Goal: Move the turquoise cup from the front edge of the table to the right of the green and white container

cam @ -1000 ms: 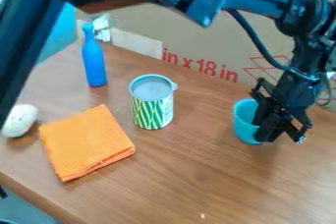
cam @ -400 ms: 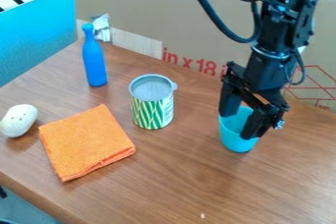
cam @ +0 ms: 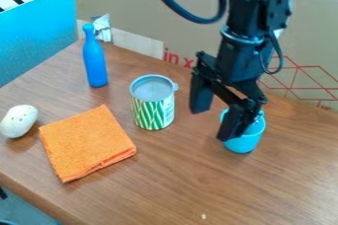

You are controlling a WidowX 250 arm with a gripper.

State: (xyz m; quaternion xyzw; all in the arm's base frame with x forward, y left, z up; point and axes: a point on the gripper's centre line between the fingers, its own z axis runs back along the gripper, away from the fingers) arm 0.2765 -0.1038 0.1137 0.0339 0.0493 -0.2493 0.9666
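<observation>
The black gripper [cam: 212, 122] hangs down right of centre with its two fingers wide apart and nothing between them. A light-blue cup [cam: 243, 144] stands on the table just right of it; the right finger crosses in front of the cup and hides part of its left side and rim. Whether that finger touches the cup, I cannot tell. To the gripper's left stands a can with green and white stripes [cam: 152, 113] and a grey top.
An orange folded cloth [cam: 86, 142] lies at the left on the wooden table [cam: 218, 189], with a whitish speckled object [cam: 19, 121] beyond its left corner. A blue bottle [cam: 94, 63] stands upright farther back. A cardboard wall [cam: 139, 7] and a blue panel [cam: 39, 36] border the table.
The gripper has moved left, away from its earlier place around the cup. The cup first shifted left and toward the camera, then slightly right. The upper arm has left the upper left.
</observation>
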